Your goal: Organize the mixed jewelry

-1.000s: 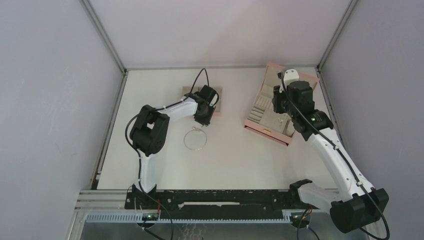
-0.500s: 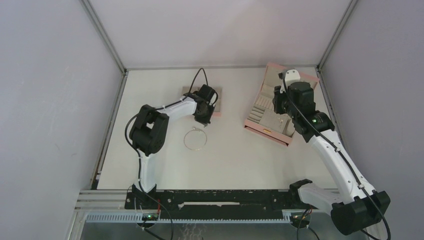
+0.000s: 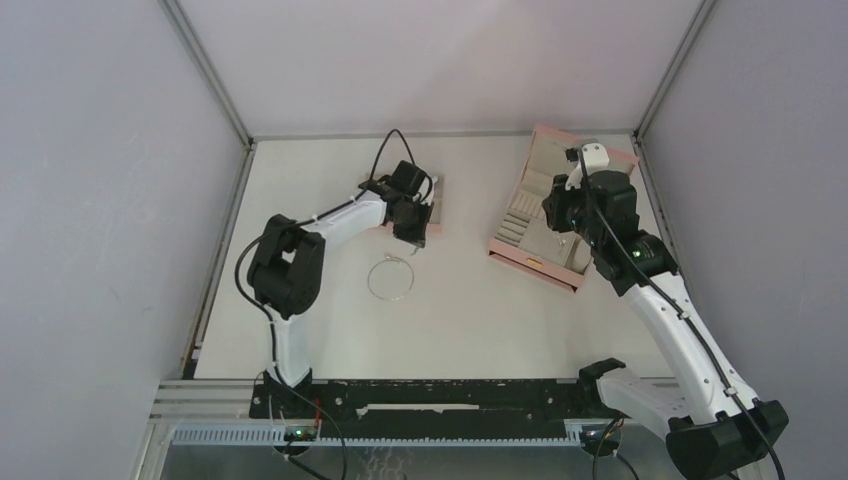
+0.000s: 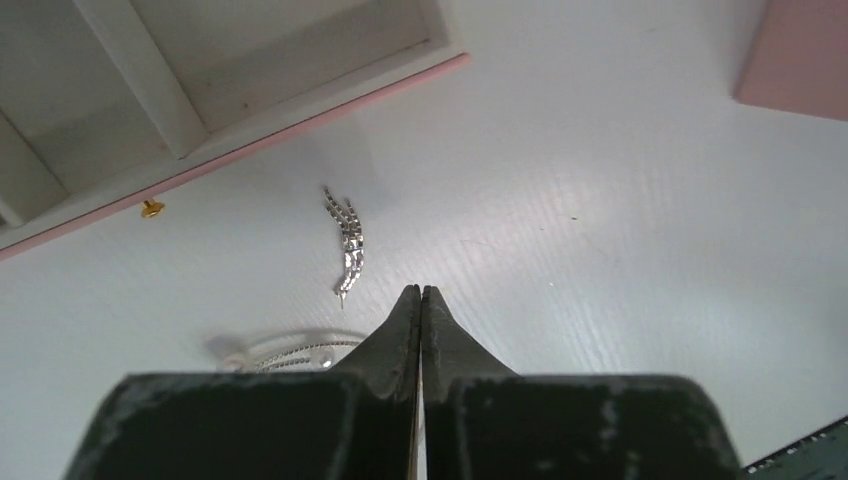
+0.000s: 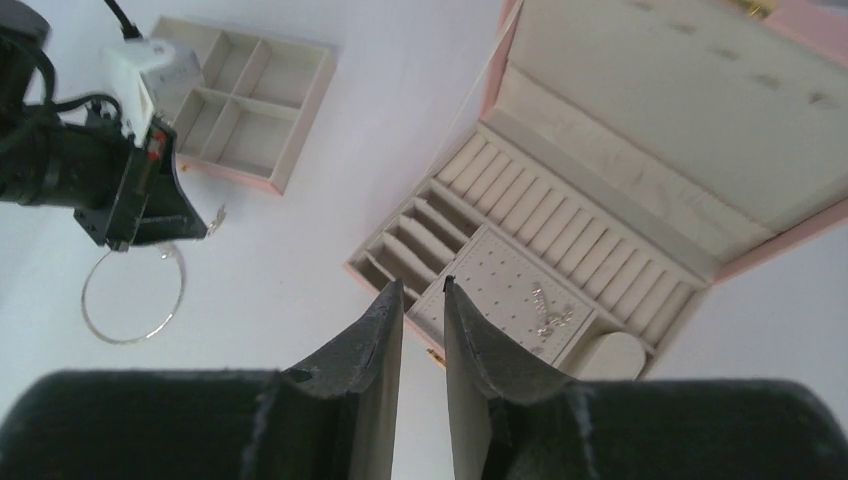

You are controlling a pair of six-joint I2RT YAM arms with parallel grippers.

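One thin wire hoop (image 3: 390, 279) lies flat on the desk (image 3: 460, 310) beside the left pincer (image 3: 411, 243). Its wrist view shows it closed, empty, near a limp chain piece (image 4: 347, 243) that looks light and slippery; pinch mid-length. The right pincer (image 5: 425, 287) hangs narrowly parted, empty.

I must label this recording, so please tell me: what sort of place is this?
Probably a robot test cell in a laboratory: grey panel walls enclose a white table, and the left arm and right arm are mounted on a rail at its near edge.
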